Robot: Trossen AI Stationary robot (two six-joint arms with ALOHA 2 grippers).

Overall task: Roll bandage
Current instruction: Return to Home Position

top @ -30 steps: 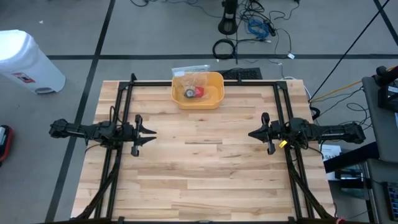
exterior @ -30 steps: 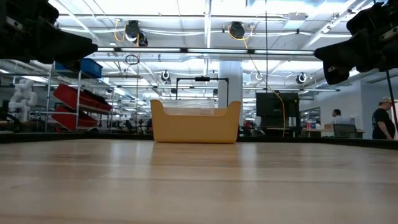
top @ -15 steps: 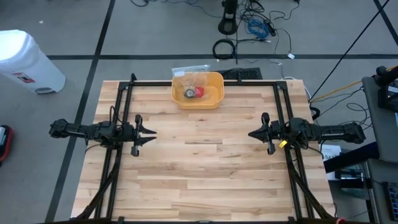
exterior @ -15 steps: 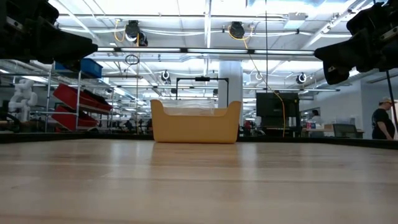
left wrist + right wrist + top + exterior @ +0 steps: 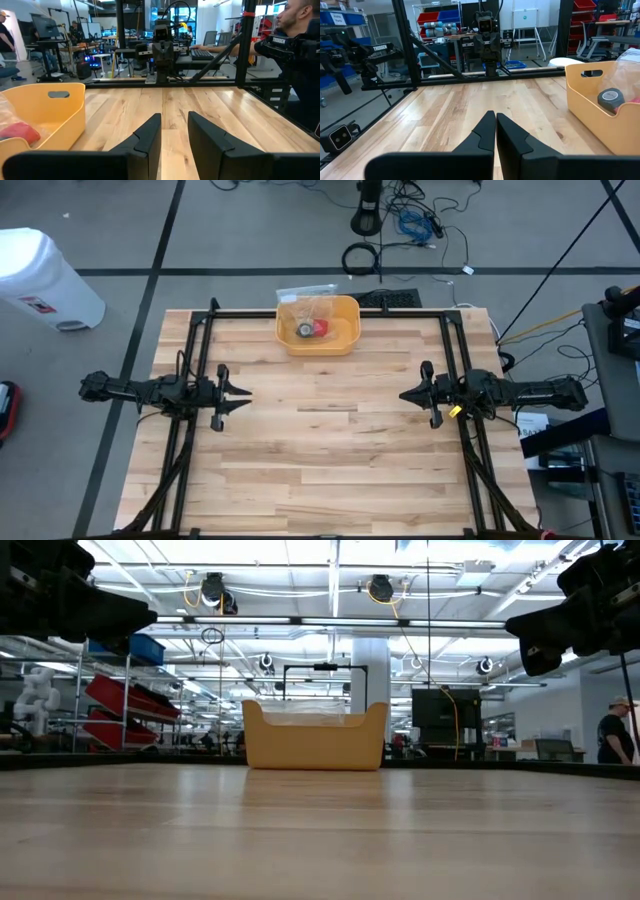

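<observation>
A yellow bin [image 5: 320, 348] stands at the middle of the table's far edge, resting on its base. In it lie a grey round thing [image 5: 304, 330], a red thing [image 5: 320, 328] and a clear plastic bag [image 5: 305, 305]. I cannot tell which of these is the bandage. My left gripper [image 5: 245, 392] hangs level over the table's left side, open, with nothing between its fingers [image 5: 150, 135]. My right gripper [image 5: 402, 394] hangs level over the right side, shut and empty. Both point toward the table's middle, away from the bin.
Bare wooden tabletop [image 5: 320, 450] lies between the two grippers. A black frame [image 5: 330, 314] runs along the table's far edge and down both sides. A white bin [image 5: 45, 280] stands on the floor off the far left corner. A person [image 5: 300, 55] sits beyond the table's right side.
</observation>
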